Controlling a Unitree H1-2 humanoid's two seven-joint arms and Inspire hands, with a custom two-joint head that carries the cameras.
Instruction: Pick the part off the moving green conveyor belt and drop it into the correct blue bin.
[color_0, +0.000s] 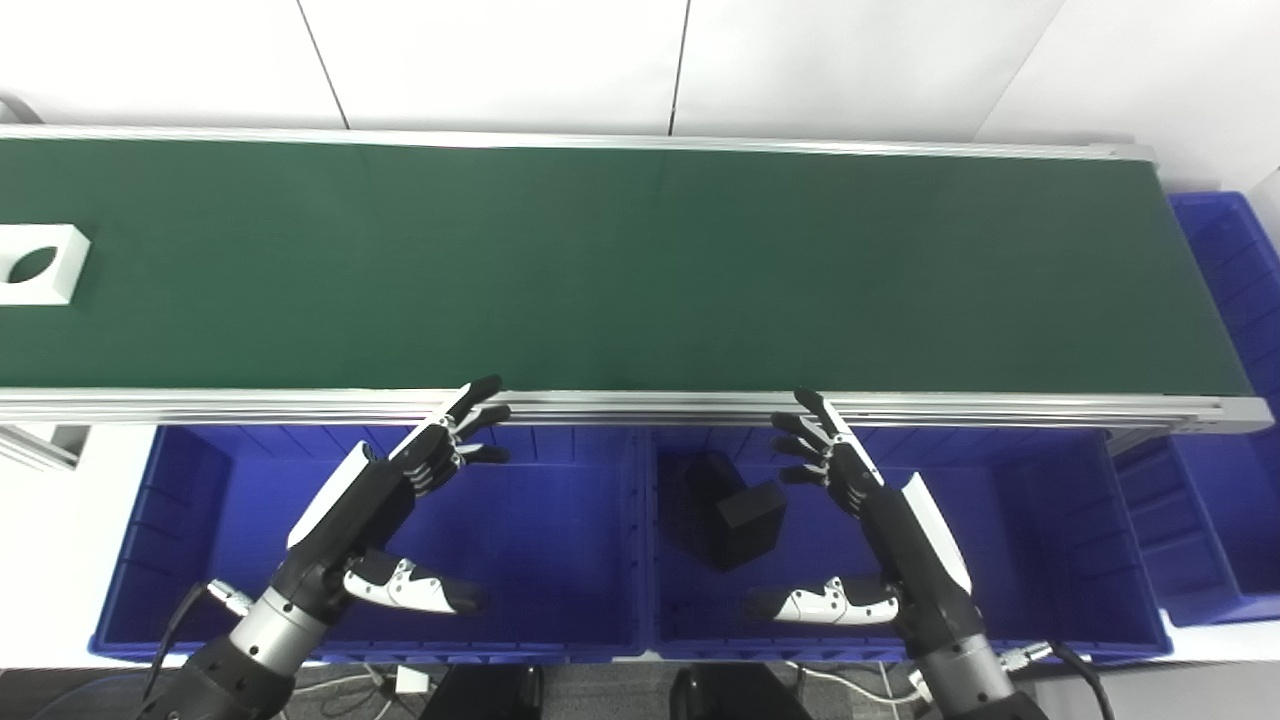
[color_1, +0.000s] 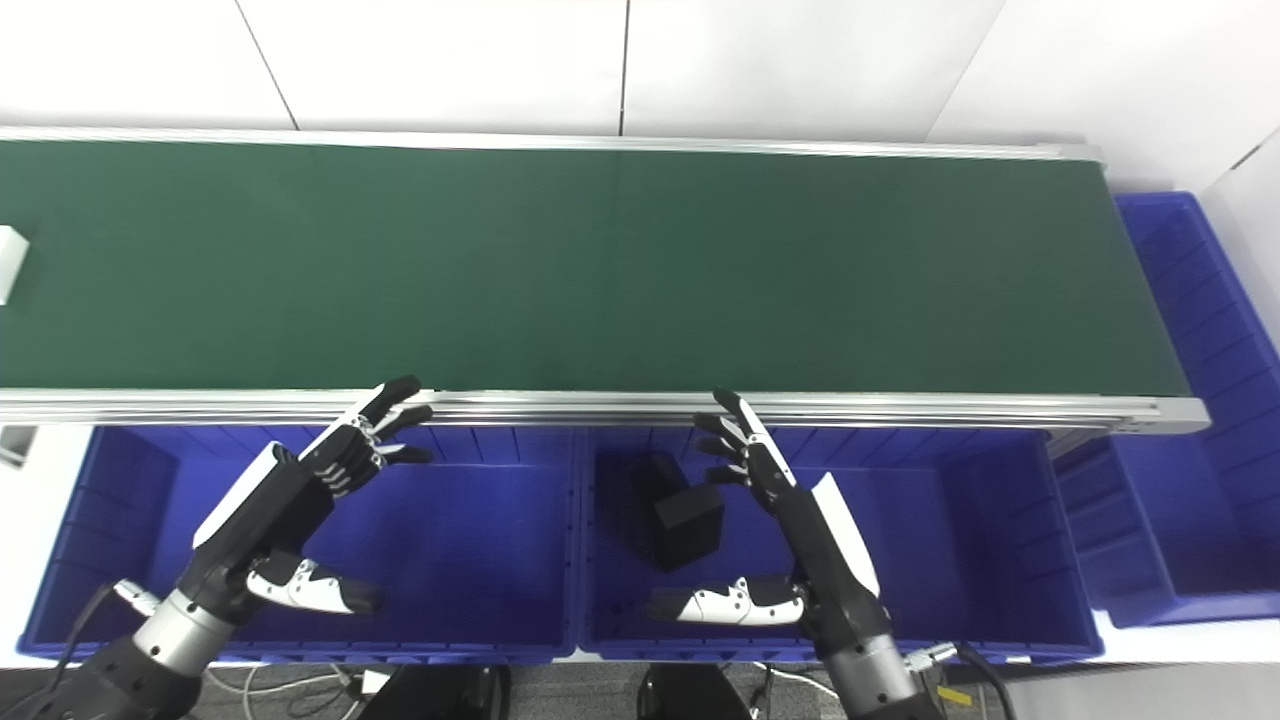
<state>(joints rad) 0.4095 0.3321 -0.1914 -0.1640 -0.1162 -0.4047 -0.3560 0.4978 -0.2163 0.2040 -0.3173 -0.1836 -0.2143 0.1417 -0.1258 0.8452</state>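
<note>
Riding the matte green conveyor belt (color_0: 640, 265) at its far left, I see a white square block (color_0: 38, 264) with an oval hole; left hand (color_0: 385, 505) and right hand (color_0: 865, 515) hover empty, fingers (color_0: 470, 400) spread.

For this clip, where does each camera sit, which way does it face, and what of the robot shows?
Left eye view: on the head, looking down at the green conveyor belt and blue bins; shows the left hand, right hand and the white part nearly whole.
Right eye view: beside it, facing the same way; both hands show, the white part cut off at the left edge.
Shared: belt, left bin, right bin holding a black block, both hands open.
</note>
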